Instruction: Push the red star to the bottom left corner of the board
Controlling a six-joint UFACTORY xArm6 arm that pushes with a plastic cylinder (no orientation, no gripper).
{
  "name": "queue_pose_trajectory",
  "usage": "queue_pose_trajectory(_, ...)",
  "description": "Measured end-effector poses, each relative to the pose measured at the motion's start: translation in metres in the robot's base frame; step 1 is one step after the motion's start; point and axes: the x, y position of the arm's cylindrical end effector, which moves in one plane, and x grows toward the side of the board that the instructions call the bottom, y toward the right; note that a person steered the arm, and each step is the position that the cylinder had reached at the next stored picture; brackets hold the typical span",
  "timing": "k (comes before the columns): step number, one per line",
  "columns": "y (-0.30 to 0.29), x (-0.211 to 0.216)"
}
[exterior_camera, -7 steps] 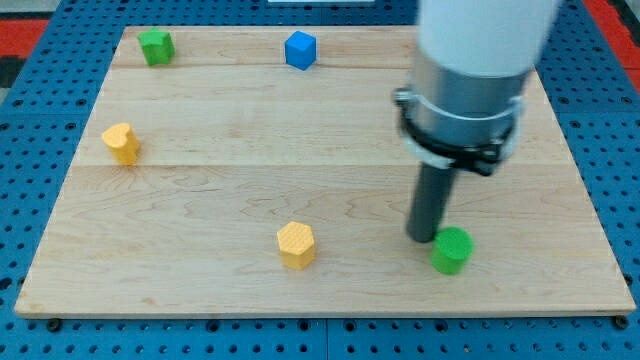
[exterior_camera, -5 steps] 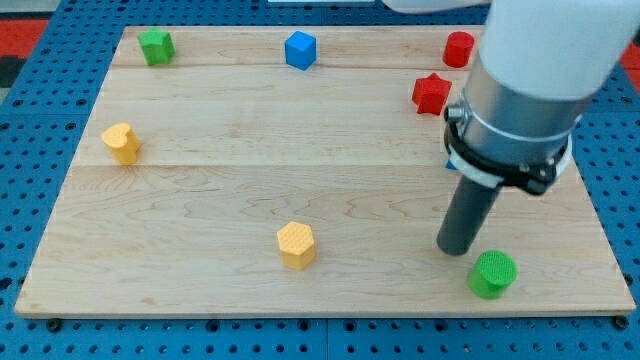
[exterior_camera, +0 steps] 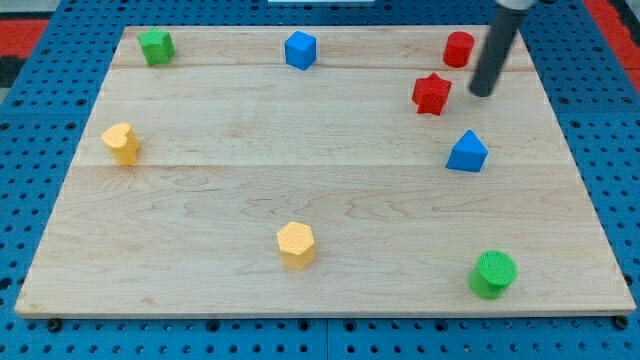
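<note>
Item: board (exterior_camera: 200, 200), pale wood, lying on a blue pegboard desk (exterior_camera: 620, 200).

Task piece: red star (exterior_camera: 431, 93), one. It stood in the upper right part of the board, far from the bottom left corner where it was wanted, with almost the whole board between.

Tool: my tip (exterior_camera: 483, 94), the lower end of a dark rod; no fingers were fitted, so nothing was clenched or grasping anything. The tip stood just beside the red star on the view's right, at about the same height in the view, apart from it by a small gap.

Governing relation: the star lay to the view's left of the tip. The target corner lay down and to the view's left of the star, so a push from the present side would likely send it leftward only; the tip probably needed to sit a little higher, toward the view's top right of the star.

Other pieces, counted:
- red cylinder (exterior_camera: 459, 48), one, near the top right
- blue cube (exterior_camera: 300, 49), one
- blue triangular block (exterior_camera: 467, 152), one, below the star
- green star-like block (exterior_camera: 155, 45), one
- green cylinder (exterior_camera: 493, 273), one
- yellow heart (exterior_camera: 121, 142), one
- yellow hexagonal block (exterior_camera: 296, 244), one

Total: eight blocks.
</note>
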Motion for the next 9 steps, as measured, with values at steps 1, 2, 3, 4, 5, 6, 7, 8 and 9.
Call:
queue_pose_trajectory(1,-0.063,0.008)
queue_pose_trajectory(2,-0.127,0.009)
queue_pose_trajectory(3,-0.186,0.019)
queue_pose_trajectory(4,-0.209,0.076)
queue_pose_trajectory(5,-0.239,0.114)
queue_pose_trajectory(6,-0.25,0.123)
queue_pose_trajectory(7,-0.244,0.089)
queue_pose_trajectory(8,-0.244,0.057)
queue_pose_trajectory(9,-0.245,0.05)
